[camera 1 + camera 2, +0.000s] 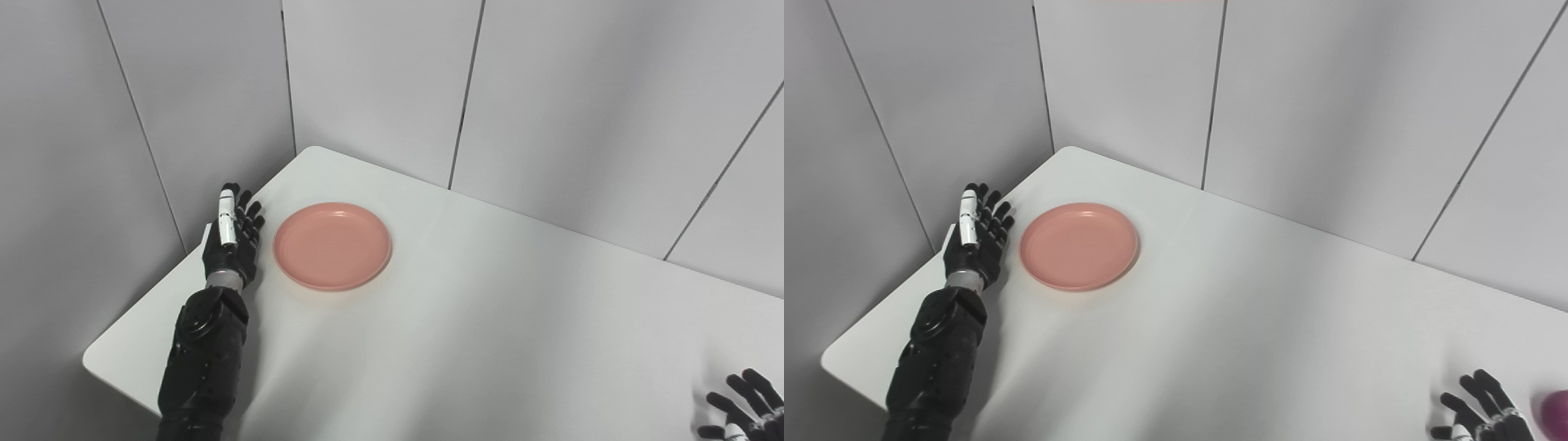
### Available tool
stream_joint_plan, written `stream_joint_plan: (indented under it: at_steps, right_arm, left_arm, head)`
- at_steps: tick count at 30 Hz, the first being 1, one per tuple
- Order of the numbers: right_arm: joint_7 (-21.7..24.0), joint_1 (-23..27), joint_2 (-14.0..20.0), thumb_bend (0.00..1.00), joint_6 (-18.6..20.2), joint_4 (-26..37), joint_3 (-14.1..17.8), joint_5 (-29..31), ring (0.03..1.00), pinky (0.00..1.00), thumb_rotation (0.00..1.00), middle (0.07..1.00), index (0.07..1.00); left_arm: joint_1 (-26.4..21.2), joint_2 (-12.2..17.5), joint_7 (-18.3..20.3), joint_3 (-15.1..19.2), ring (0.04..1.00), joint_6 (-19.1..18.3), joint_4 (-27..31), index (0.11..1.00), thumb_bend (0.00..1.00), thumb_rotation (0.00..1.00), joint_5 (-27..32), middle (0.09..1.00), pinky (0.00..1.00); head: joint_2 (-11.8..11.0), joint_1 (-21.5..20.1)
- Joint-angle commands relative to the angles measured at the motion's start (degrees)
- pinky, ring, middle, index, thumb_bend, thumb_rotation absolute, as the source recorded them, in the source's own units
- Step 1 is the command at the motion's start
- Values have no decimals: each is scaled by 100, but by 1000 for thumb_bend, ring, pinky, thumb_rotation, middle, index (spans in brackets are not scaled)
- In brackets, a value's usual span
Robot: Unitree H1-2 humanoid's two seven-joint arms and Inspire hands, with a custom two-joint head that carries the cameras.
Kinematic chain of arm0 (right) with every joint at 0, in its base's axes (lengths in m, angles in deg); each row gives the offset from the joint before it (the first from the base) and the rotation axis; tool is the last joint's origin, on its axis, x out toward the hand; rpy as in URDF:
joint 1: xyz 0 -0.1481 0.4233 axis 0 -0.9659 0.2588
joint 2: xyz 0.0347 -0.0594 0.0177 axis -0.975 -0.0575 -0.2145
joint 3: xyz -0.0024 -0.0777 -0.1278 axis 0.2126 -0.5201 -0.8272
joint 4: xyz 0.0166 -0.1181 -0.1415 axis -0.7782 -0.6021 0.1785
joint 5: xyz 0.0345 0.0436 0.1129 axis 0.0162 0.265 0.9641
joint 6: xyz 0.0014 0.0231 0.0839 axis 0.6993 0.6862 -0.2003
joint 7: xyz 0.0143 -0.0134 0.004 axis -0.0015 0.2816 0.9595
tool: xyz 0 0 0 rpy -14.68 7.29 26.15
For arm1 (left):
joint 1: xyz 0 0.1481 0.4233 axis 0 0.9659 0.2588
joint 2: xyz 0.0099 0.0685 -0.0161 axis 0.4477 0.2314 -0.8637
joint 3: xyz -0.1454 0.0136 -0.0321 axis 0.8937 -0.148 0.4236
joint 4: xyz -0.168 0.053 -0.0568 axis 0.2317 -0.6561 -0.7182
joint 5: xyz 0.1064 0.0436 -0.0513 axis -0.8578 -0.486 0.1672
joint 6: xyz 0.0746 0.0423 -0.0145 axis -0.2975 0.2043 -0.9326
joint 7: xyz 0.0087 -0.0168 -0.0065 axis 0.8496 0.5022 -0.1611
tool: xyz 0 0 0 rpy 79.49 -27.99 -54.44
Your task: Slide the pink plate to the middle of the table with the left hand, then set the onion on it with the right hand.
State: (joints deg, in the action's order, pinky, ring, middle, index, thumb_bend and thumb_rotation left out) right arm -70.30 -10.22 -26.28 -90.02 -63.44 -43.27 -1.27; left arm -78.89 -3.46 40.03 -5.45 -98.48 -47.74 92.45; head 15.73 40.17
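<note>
Grey wall panels frame a white bench [490, 318] that runs across the frame. Left of centre sits the pink plate [332, 245], flat on the bench, nothing on it. Left hand [231, 239] stands just beside its left rim, fingers [252, 211] stretched out and spread, holding nothing. Right hand [1482, 410] peeks in at the lower right corner, fingers splayed, empty. Onion [1556, 413], purple, sits just beside it at the right edge.

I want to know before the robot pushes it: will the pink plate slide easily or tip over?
The plate looks flat, wide and low, so it probably won't tip. The white table looks smooth, so it should slide easily. The left hand, open beside it, could likely push its raised rim.
</note>
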Motion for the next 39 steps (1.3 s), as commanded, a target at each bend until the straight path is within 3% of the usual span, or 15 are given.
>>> stream_joint_plan:
  at_steps: [1,26,39]
  right_arm:
    - [-12,47,-7,378,-115,174,11,-5,684,429,0,787,804]
    - [23,24,6,377,-181,118,9,36,687,429,0,794,812]
    - [-28,-49,-49,374,-103,301,-38,-83,668,429,0,776,791]
  left_arm:
    - [-205,79,223,-84,993,74,-65,997,387,1000,61,1000,1000]
    - [-770,163,923,-309,981,118,-1323,985,391,1000,86,993,999]
    - [-888,71,1056,-544,957,-81,-1506,965,396,1000,59,968,976]
  head:
    - [-8,3]
    - [14,-100]
    - [114,-282]
